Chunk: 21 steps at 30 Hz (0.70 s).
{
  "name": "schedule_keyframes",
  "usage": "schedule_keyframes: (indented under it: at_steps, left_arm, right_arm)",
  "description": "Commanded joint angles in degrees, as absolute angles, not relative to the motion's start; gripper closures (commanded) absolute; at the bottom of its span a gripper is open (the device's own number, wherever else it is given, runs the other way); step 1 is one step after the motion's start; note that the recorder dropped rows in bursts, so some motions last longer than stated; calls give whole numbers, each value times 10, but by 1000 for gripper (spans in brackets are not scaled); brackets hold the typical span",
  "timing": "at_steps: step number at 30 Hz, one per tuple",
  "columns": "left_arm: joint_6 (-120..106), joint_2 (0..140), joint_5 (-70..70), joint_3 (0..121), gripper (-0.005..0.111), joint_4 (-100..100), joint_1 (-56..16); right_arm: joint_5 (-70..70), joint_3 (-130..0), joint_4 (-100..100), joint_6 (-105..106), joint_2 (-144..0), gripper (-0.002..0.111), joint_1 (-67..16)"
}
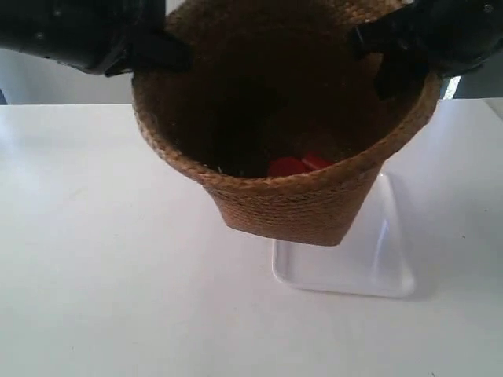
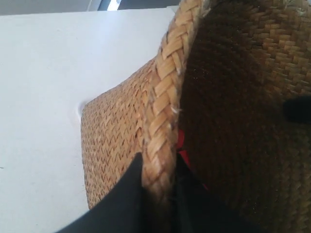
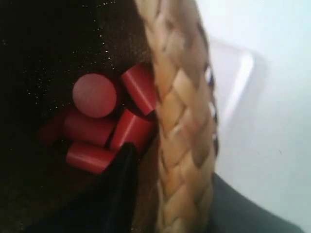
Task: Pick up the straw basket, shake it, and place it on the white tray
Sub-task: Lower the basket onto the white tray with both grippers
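Exterior view records the straw basket (image 1: 283, 196) at the middle of the scene, its mouth tipped toward the camera so that we look into its dark interior. Its woven wall tapers from a wide round rim to a narrower base. We note red cylinders (image 1: 299, 165) lying at the bottom inside. From this camera the base overlaps the far left part of the white tray (image 1: 377, 275), whose front edge and rounded corners show below and to the right of it. We cannot tell from this view whether the base touches the tray or hangs above it.

Left wrist view shows the left gripper (image 2: 158, 174) clamped on the braided rim, with one dark finger (image 2: 129, 189) against the outer wall and the other (image 2: 187, 194) inside. Right wrist view shows the right gripper (image 3: 180, 194) clamped on the rim in the same way. Its inner finger (image 3: 121, 174) is just beside the cylinders, of which we count at least five there, and its outer finger (image 3: 238, 208) is beyond the braid.

In the exterior view, the arm at the exterior view's left (image 1: 86, 35) and the arm at the exterior view's right (image 1: 440, 31) meet the rim on opposite sides. The tray lies flat on the white table (image 1: 94, 275).
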State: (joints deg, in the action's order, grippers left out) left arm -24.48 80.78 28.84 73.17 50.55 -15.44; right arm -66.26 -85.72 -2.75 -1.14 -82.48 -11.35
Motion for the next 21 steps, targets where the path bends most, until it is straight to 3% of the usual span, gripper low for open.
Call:
schedule_keyframes:
  at_steps: [1,7,21]
  left_arm:
    - [-199,862,286,767,107,518,-198]
    - [-184,901,232,774,107,523,-236]
    - [-182,977,235,826,107,531,-236]
  right_arm:
    - [-700,-897,28,27,-854,108,-74]
    - [-700,-915,54,86,-922,108,-32]
    - [-669,-915,140,83,-957,108,-22]
